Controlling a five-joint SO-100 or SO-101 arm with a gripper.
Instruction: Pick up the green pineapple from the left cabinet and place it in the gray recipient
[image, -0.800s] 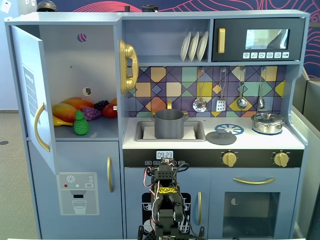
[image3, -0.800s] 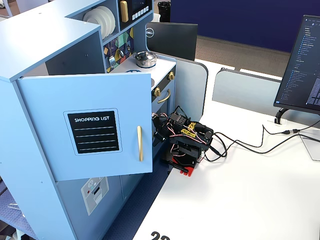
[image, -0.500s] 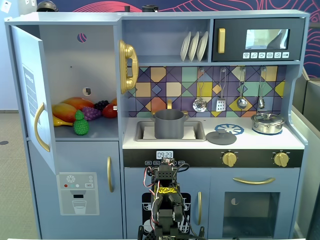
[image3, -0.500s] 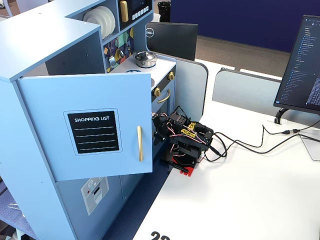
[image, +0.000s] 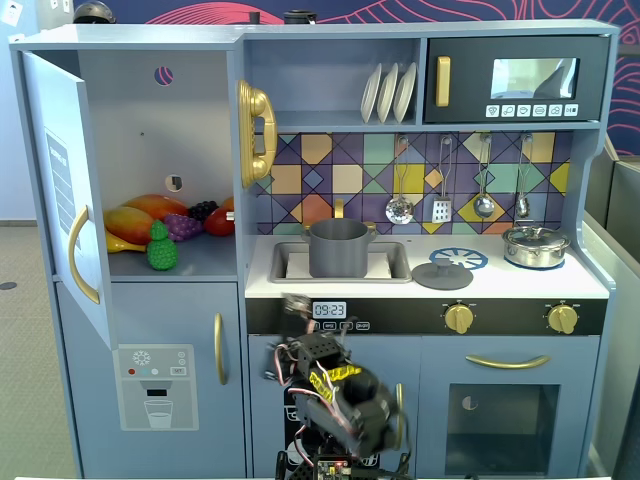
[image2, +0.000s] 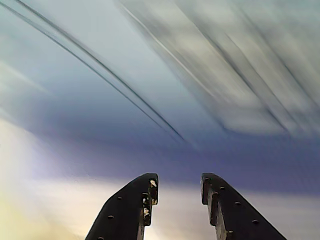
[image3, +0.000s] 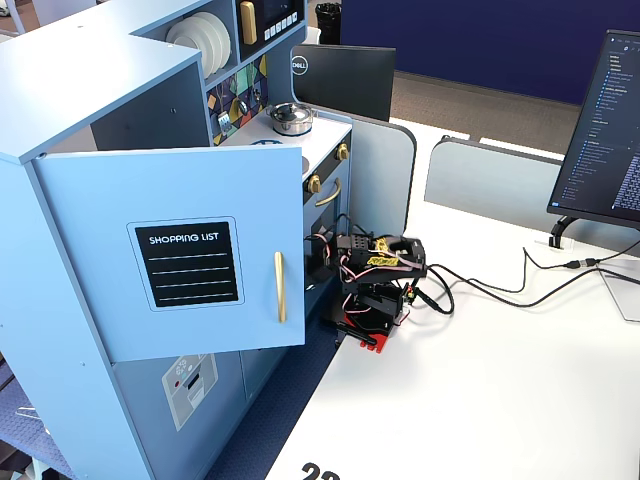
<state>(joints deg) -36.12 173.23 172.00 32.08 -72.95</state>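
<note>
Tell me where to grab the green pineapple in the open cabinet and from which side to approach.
Grip the green pineapple across its bumpy oval body, coming straight in through the left cabinet opening. It stands upright at the shelf's front edge, with the mango and grapes behind, so the front is probably clearest. The gripper is open.

The left cabinet (image3: 60, 130) door (image3: 170, 250) stands open beside the folded arm (image3: 378, 275).

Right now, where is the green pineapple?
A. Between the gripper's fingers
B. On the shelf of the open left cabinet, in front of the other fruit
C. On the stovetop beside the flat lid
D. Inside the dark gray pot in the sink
B: in a fixed view the green pineapple stands on the left cabinet shelf; the gripper is open and empty.
</note>
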